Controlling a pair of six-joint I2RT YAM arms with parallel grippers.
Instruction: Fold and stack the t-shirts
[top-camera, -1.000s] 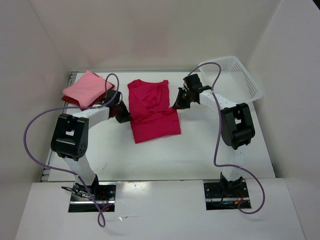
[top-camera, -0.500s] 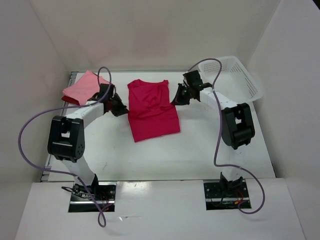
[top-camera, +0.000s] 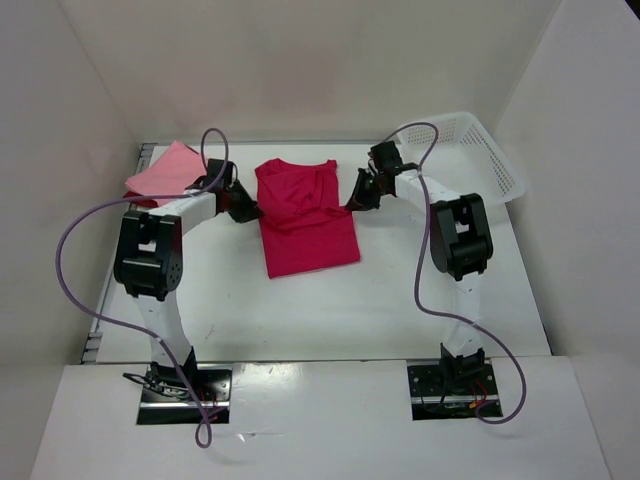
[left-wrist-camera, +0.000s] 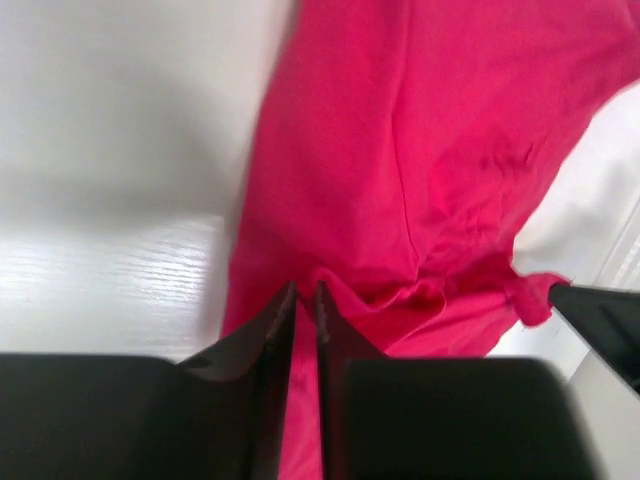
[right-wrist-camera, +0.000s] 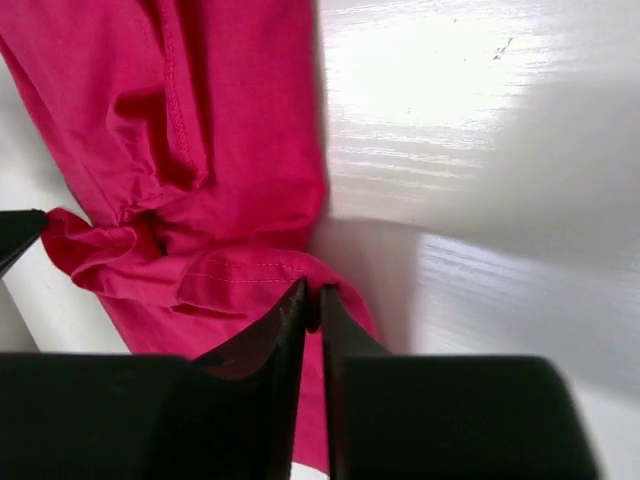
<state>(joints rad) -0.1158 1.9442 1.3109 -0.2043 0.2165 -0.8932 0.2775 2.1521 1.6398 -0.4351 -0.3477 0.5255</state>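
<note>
The magenta-crimson t-shirt (top-camera: 303, 212) lies flat in the middle of the table, sleeves folded in. My left gripper (top-camera: 252, 207) is shut on its left edge; in the left wrist view (left-wrist-camera: 305, 292) cloth sits between the fingers. My right gripper (top-camera: 352, 203) is shut on its right edge, pinching a fold of the shirt (right-wrist-camera: 200, 150) in the right wrist view (right-wrist-camera: 312, 295). A folded light pink t-shirt (top-camera: 167, 172) lies at the back left on top of a folded dark red t-shirt (top-camera: 140, 201).
A white lattice basket (top-camera: 478, 153) stands at the back right. White walls enclose the table on three sides. Purple cables loop from both arms.
Both grippers have moved a little toward the back of the table, holding the shirt's side edges. The left arm's elbow has swung in.
</note>
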